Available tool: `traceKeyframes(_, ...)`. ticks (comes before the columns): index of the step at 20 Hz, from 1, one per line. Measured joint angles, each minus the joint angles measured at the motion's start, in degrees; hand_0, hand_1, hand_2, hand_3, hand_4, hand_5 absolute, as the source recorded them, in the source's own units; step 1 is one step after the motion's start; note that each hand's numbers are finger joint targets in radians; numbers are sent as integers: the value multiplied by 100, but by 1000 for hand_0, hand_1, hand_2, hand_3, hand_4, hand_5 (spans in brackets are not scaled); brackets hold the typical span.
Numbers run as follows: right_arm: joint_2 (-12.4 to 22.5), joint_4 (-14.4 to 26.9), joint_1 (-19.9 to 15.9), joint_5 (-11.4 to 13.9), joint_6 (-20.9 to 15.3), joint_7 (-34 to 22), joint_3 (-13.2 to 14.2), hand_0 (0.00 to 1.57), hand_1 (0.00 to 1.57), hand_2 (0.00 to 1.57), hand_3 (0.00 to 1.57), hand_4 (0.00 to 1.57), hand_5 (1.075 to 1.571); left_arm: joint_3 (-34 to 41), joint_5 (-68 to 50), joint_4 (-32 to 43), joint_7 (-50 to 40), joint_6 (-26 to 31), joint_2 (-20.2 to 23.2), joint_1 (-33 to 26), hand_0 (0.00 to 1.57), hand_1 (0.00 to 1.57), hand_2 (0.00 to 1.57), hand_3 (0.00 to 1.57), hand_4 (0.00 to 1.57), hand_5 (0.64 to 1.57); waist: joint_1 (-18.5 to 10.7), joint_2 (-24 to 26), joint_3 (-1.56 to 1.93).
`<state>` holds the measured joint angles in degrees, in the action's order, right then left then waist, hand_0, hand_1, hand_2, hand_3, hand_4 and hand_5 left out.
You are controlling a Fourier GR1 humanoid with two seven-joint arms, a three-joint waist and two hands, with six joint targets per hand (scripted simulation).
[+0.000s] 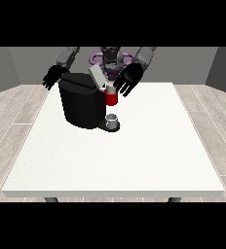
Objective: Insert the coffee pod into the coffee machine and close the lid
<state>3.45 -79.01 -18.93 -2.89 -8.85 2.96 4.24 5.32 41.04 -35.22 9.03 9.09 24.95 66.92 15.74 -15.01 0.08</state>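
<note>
The hand at the view's right (128,79) hangs with fingers spread, holding nothing, just beside the raised lid (96,76) of the coffee machine (82,104) near the table's (134,160) far edge. The other hand (52,77) looks relaxed and empty. A misjudged sweep could knock the machine instead of closing it. The grey pod shows just above the red holder; a grey thing (112,118) sits at the machine's base.

A black coffee machine (82,103) is seen on the white counter (120,155), its lid (97,76) raised, a spread hand (127,80) held beside a red thing at the machine (111,98).
</note>
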Motion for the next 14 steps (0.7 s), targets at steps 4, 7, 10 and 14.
traceKeyframes(4, 30, 65, -13, 13, 32, 129, 16, 0, 0, 0, 0, 413, 1571, -92, 113, -39, 98, 169, 142, 65, 0, 0, 0, 0, 0, 1571, -6, -79, 9)
traceKeyframes(7, -47, 126, 121, 44, -17, 147, -26, 0, 0, 0, 0, 375, 1571, -153, 182, -29, 101, 222, 113, -17, 0, 0, 0, 0, 0, 1571, -44, 28, 4)
traceKeyframes(10, -35, 125, 21, 69, -89, 89, -1, 0, 0, 0, 0, 348, 1571, -151, 223, -17, 136, 252, 151, 5, 0, 0, 0, 0, 0, 1571, -64, 18, 0)
traceKeyframes(14, -38, 263, 141, 74, -103, 178, 36, 0, 0, 0, 0, 376, 1571, -157, 239, -45, 125, 336, 101, -56, 0, 0, 0, 0, 0, 1571, -142, 156, -5)
